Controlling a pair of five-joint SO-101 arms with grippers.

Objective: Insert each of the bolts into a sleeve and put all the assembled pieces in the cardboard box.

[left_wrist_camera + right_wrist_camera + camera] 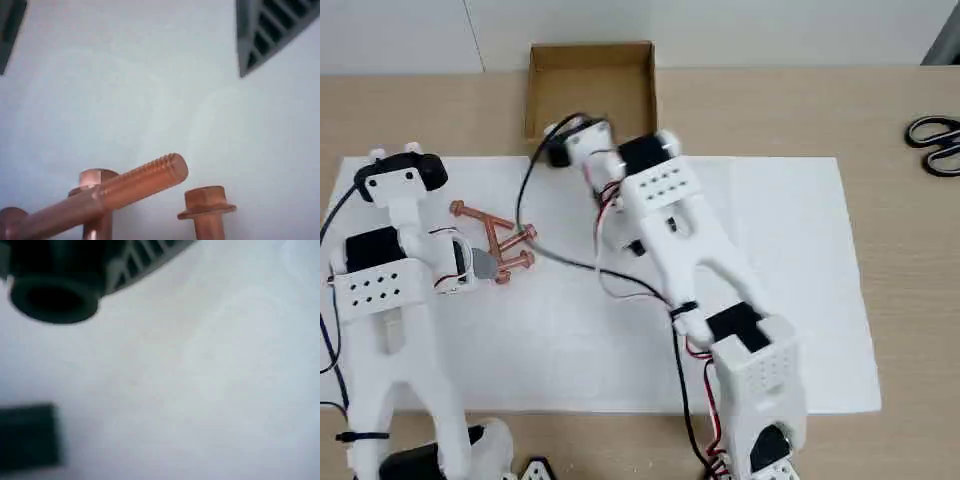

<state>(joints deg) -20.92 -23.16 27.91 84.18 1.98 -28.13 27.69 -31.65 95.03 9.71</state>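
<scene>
The left gripper [122, 72] hangs low over the left part of the mat [790, 300]. Its jaws are wide and hold nothing. Just beside it, the bolts [500, 240] lie loose in a crossed heap. The box [590, 47] stands just past the mat's far edge, and what shows of its floor is bare. The right gripper [107, 275] is over the mat's middle with a sleeve [52, 300] right at it; gripped or not, I cannot tell. No bolt here wears a sleeve, so I judge the task barely begun: every insertion and all the boxing remain.

Wooden table [900, 250], white mat [790, 260], pale wall [720, 30]
</scene>
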